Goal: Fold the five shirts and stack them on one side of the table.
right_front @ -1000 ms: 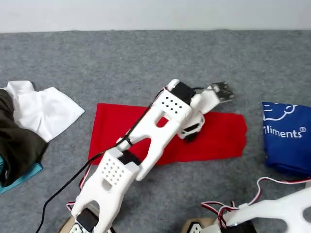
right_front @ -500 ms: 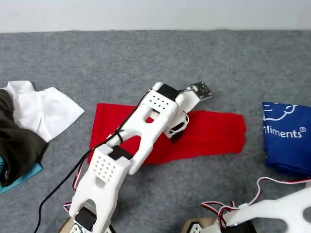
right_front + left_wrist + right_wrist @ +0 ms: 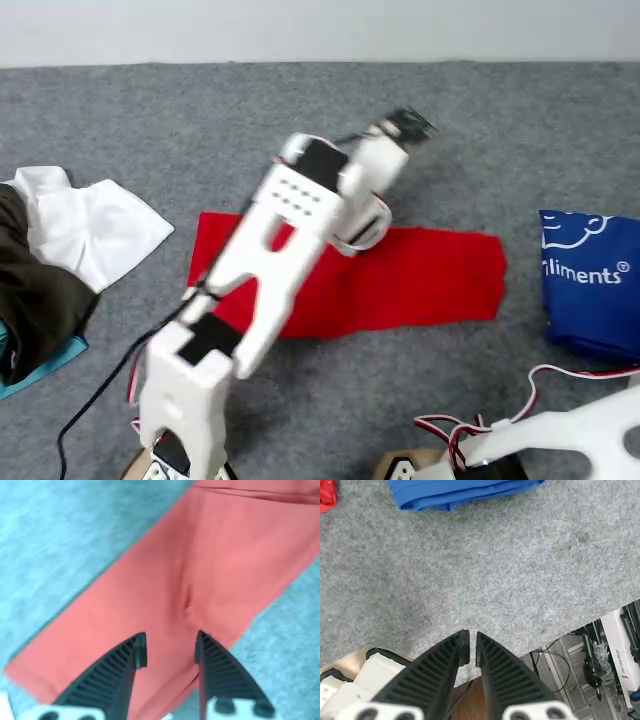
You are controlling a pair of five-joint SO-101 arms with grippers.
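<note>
A red shirt [image 3: 430,275] lies folded into a long strip across the middle of the grey table. My left arm [image 3: 290,230] rises over its middle. In the left wrist view my left gripper [image 3: 170,647] hangs open above the red shirt [image 3: 200,555], nothing between its fingers. A folded blue shirt [image 3: 595,280] lies at the right edge. At the left edge a white shirt [image 3: 90,225], a dark shirt [image 3: 30,290] and a teal one [image 3: 45,365] lie crumpled together. My right gripper [image 3: 470,642] is shut and empty over bare table near the front edge, short of the blue shirt [image 3: 465,490].
The right arm [image 3: 560,430] lies low at the front right corner with red and white wires. The table's front edge [image 3: 560,630] drops off beside the right gripper. Bare grey carpet [image 3: 300,120] runs along the back of the table.
My left arm has lifted off the red shirt and swung back and left, wrist higher. The red shirt stays flat. The right arm has not moved.
</note>
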